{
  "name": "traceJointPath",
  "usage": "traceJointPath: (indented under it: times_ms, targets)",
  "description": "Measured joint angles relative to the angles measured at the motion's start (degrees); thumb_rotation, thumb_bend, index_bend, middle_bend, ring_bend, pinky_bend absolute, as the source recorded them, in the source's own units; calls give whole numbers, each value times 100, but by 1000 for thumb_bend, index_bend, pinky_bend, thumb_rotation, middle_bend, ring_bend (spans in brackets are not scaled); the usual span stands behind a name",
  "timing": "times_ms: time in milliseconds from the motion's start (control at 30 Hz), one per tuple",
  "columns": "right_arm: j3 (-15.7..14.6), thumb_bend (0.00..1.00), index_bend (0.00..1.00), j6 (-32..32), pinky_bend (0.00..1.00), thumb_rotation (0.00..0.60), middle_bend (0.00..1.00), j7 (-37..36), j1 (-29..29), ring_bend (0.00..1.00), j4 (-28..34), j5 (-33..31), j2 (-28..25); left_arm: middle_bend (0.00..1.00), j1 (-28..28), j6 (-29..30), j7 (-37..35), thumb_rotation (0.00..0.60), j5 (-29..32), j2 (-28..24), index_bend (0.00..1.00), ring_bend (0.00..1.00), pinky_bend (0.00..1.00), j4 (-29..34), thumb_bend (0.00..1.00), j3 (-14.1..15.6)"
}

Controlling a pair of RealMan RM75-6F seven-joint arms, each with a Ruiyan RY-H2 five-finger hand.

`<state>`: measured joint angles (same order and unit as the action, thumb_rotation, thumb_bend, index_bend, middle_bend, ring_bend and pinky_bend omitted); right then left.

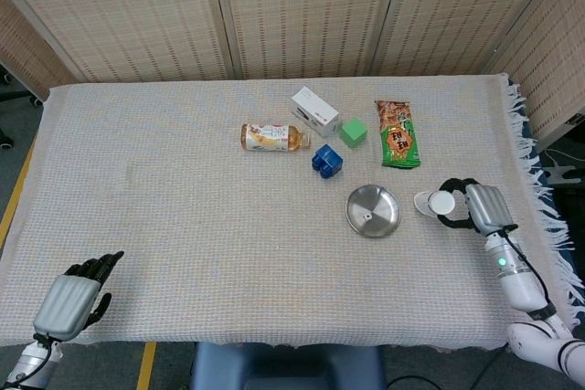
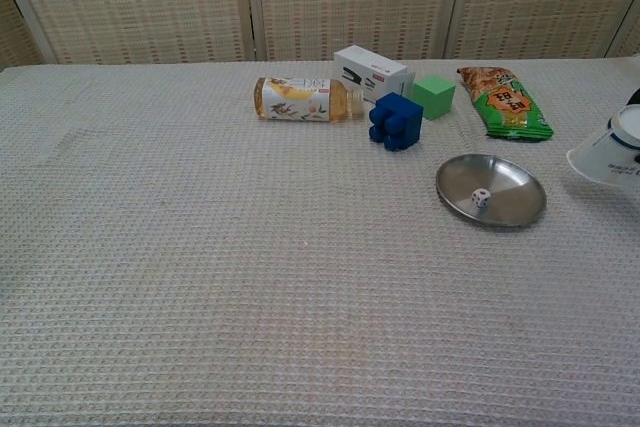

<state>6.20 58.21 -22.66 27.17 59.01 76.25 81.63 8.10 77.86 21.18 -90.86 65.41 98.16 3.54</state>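
The right hand (image 1: pixel 479 208) grips a white paper cup (image 1: pixel 437 203), tipped sideways just right of the steel plate (image 1: pixel 373 211). 1 small die (image 2: pixel 480 198) sits on that plate. The left hand (image 1: pixel 71 299), far left of it, holds nothing, fingers loosely apart.

Left cloth (image 1: pixel 164 198) open — plate (image 1: pixel 372 211) mid-right.

A die (image 2: pixel 480 197) lies in the plate (image 1: pixel 373 211). At the plate's three o'clock, the right robot hand (image 1: pixel 483 209) holds a cup (image 1: pixel 435 203); blocks, box and bottle sit toward eleven.
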Motion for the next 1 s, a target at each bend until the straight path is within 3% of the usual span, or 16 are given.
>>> traceJointPath:
  times_ms: [233, 400, 667, 867, 1000]
  targets:
    - [-79, 109, 253, -121, 469, 600, 331, -297, 33, 178, -351, 229, 190, 176, -2, -1, -24, 600, 4, -19, 102, 245, 388, 10, 456, 12]
    - [-104, 109, 139, -140, 356, 600, 194, -331, 26, 49, -258, 298, 93, 176, 0, -2, -19, 600, -2, -25, 102, 245, 388, 20, 456, 17]
    - [-122, 109, 46, 12, 205, 600, 75, -197, -47, 0, 1, 367, -91, 177, 3, -9, -9, 600, 0, -23, 102, 245, 388, 21, 456, 20]
    - [-172, 109, 3, 741, 131, 600, 33, 795, -389, 0, 1024, 438, -583, 177, -1, 11, -41, 600, -8, -25, 102, 245, 388, -2, 457, 19]
    - [-247, 109, 0, 1350, 105, 600, 0, 1982, -764, 0, 1904, 419, -881, 177, -12, 48, -51, 600, -9, -26, 102, 245, 388, 1, 456, 9]
